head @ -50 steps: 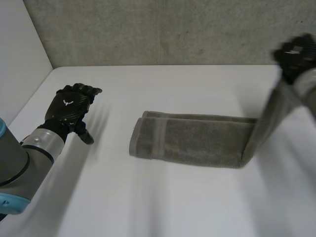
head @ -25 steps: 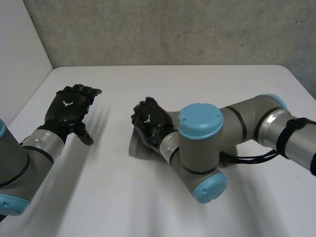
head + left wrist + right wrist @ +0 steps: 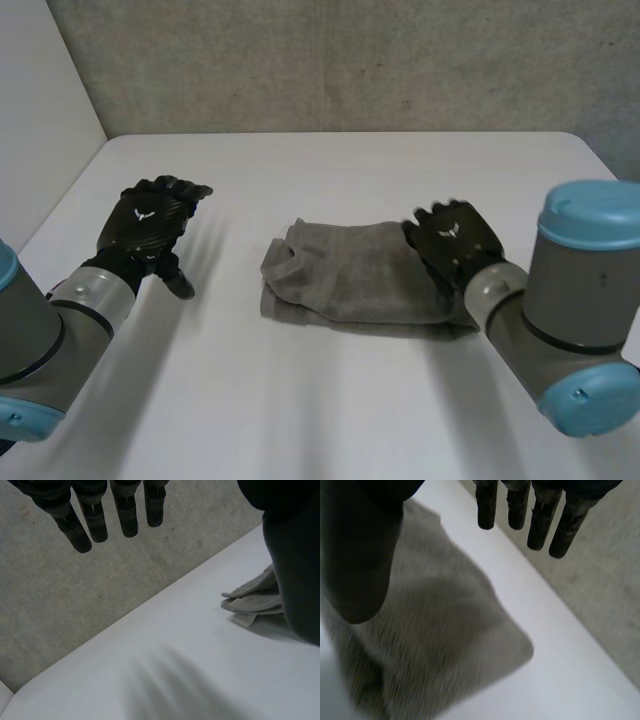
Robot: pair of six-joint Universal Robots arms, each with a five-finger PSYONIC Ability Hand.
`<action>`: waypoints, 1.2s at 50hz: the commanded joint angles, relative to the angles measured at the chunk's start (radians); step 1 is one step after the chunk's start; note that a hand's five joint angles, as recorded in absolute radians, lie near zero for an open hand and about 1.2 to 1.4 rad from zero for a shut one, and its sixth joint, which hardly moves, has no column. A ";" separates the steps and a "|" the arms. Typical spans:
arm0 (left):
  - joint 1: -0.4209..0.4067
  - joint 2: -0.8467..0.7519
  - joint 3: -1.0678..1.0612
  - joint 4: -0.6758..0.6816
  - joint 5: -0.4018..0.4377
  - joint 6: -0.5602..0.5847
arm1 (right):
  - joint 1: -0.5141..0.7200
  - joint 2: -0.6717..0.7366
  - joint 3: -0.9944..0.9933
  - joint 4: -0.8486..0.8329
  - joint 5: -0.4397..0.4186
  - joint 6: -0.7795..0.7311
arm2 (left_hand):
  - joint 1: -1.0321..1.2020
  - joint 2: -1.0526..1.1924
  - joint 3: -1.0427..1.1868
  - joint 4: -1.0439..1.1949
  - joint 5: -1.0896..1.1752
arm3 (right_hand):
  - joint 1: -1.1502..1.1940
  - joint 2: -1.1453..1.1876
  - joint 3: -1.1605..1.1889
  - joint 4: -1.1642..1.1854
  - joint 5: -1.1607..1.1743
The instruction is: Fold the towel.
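Pulled back from the towel's left end since half a second ago, the right hand (image 3: pixel 455 238) is now over the right end of the towel (image 3: pixel 335 285), which lies folded double at mid-table (image 3: pixel 300 400). Its fingers (image 3: pixel 539 527) are straight and hold nothing, with the towel under the palm. The left hand (image 3: pixel 148 215) hovers well apart, left of the towel, fingers (image 3: pixel 127 515) straight and empty.

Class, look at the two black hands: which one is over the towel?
The right hand, open over one end of the towel; the left hand hovers apart over bare table.
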 commanded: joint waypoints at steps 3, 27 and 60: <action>-0.004 -0.007 -0.002 0.001 0.000 0.002 | -0.074 0.011 0.131 -0.100 -0.022 -0.040 | -0.086 -0.082 -0.061 -0.086 -0.218 | 0.279 0.279 0.280 0.277 0.287; -0.006 -0.004 -0.006 -0.001 -0.004 0.002 | -0.117 0.047 0.173 -0.152 -0.026 -0.038 | -0.087 -0.083 -0.062 -0.087 -0.219 | 1.115 1.115 1.116 1.113 1.124; -0.151 0.007 0.354 -0.147 -0.146 -0.233 | 0.343 0.239 -0.180 -0.040 -0.073 -0.333 | -0.083 -0.080 -0.058 -0.083 -0.215 | 1.115 1.115 1.116 1.113 1.124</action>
